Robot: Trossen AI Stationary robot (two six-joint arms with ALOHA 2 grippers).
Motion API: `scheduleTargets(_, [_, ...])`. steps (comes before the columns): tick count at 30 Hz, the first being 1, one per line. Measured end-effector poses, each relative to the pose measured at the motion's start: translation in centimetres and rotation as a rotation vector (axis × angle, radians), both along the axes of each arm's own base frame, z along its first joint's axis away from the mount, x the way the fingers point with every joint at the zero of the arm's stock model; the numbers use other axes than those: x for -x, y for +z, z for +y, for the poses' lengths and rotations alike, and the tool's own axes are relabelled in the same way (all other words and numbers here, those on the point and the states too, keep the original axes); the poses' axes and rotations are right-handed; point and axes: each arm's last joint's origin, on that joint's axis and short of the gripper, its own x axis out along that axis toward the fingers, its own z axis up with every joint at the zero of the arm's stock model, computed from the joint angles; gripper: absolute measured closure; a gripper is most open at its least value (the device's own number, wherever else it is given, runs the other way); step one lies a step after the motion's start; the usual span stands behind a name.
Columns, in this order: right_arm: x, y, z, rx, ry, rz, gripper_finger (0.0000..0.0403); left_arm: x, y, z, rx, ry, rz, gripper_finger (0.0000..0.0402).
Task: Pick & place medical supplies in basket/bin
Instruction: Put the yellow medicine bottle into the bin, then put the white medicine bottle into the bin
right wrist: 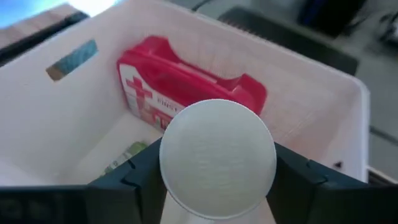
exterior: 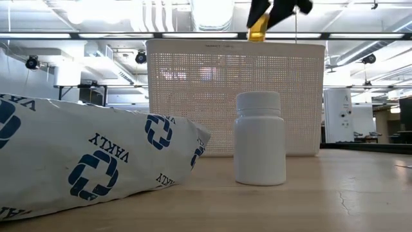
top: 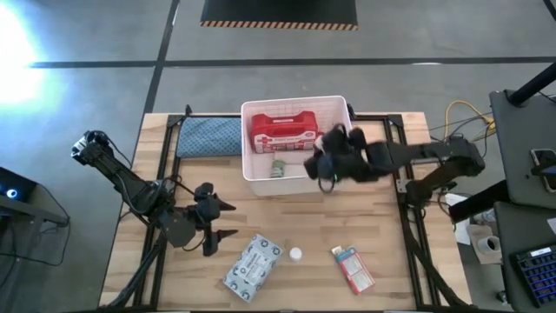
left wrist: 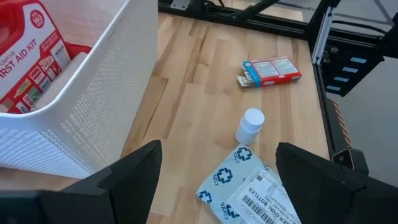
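The white perforated basket (top: pixel 295 109) stands at the middle of the table's far half. The red first-aid case (top: pixel 282 132) and a small green-labelled bottle (top: pixel 278 167) lie inside it. My right gripper (top: pixel 331 165) hangs over the basket's right part, opening around a small bottle with a white cap (right wrist: pixel 217 158) and an amber body (exterior: pixel 257 30). My left gripper (top: pixel 221 219) is open, near the table's left side. The wipes packet (top: pixel 254 263), a white bottle (top: pixel 295 254) and the red-white-blue box (top: pixel 352 268) lie on the near half of the table. My right gripper has the small bottle between its two fingers (right wrist: pixel 134 180), which lie against the bottle's sides below the white cap (right wrist: pixel 217 124). The cap end points back toward the wrist. The bottle is lifted clear above the basket's inside, and its amber body shows below the fingers in the low view.
A teal-blue cloth pad (top: pixel 208 135) lies left of the basket at the table's far side. Dark metal frame rails (top: pixel 408 187) run along the table's left and right sides. Bare wood lies between the basket and the near items.
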Motion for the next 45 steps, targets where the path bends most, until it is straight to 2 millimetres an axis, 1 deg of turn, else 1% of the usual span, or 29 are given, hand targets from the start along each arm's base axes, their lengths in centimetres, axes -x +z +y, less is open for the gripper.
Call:
scheduleTargets(3, [-0.3, -0.1, -1.8, -0.051, 0.04, 0.04, 0.0158, 0.0, 0.0, 0.0, 0.027, 0.016, -0.004, 0.0107])
scheduleTargets(5, [-0.3, -0.2, -2.4, -0.059, 0.035, 0.053, 0.013, 0.0, -0.2, 0.0, 0.052, 0.031, -0.005, 0.0107])
scheduleTargets(8, [0.0, 0.1, -2.3, -0.058, 0.041, 0.048, 0.0094, 0.0, -0.7, 0.0, 0.074, 0.051, 0.004, 0.0107])
scheduleTargets(10, [0.2, 0.3, -1.7, -0.057, 0.08, 0.056, 0.0074, 0.0, -1.2, 0.0, 0.08, 0.059, 0.011, 0.0107])
scheduleTargets(12, [0.3, 0.4, -0.6, -0.05, 0.16, 0.085, 0.0058, -0.1, -1.7, -0.1, 0.09, 0.06, 0.007, 0.0107])
scheduleTargets(15, [0.6, 0.6, 2.0, -0.044, 0.28, 0.1, 0.0045, -0.4, -2.5, -0.5, 0.117, 0.007, -0.001, 0.0107])
scheduleTargets(19, [1.2, 0.4, 6.2, -0.043, 0.42, 0.112, 0.0043, -1.1, -3.5, -0.8, 0.098, -0.079, -0.057, 0.0107])
scheduleTargets(22, [1.7, 0.0, 8.9, -0.042, 0.506, 0.131, 0.0045, -2.0, -4.0, -0.8, 0.063, -0.107, -0.085, 0.0107])
scheduleTargets(25, [2.5, -0.6, 11.1, -0.099, 0.504, 0.113, 0.0046, -3.4, -4.7, -0.4, 0.044, -0.141, -0.065, 0.0107])
scheduleTargets(28, [3.9, -1.1, 12.4, -0.179, 0.447, 0.114, 0.0046, -5.3, -5.7, -0.1, 0.026, -0.185, -0.034, 0.0107])
scheduleTargets(32, [5.7, -1.6, 13.5, -0.286, 0.344, 0.136, 0.0046, -7.9, -6.8, -0.7, -0.072, -0.282, 0.028, 0.0107])
scheduleTargets(37, [7.3, -2.1, 14.5, -0.33, 0.283, 0.152, 0.0046, -12.2, -8.2, -2.2, -0.21, -0.4, 0.085, 0.0107])
scheduleTargets(42, [8.0, -2.4, 15.3, -0.352, 0.268, 0.138, 0.0046, -16.6, -9.3, -3.5, -0.229, -0.446, 0.121, 0.0107])
scheduleTargets(45, [8.2, -2.7, 15.6, -0.36, 0.261, 0.134, 0.0046, -18.5, -9.9, -4.2, -0.197, -0.499, 0.175, 0.0107])
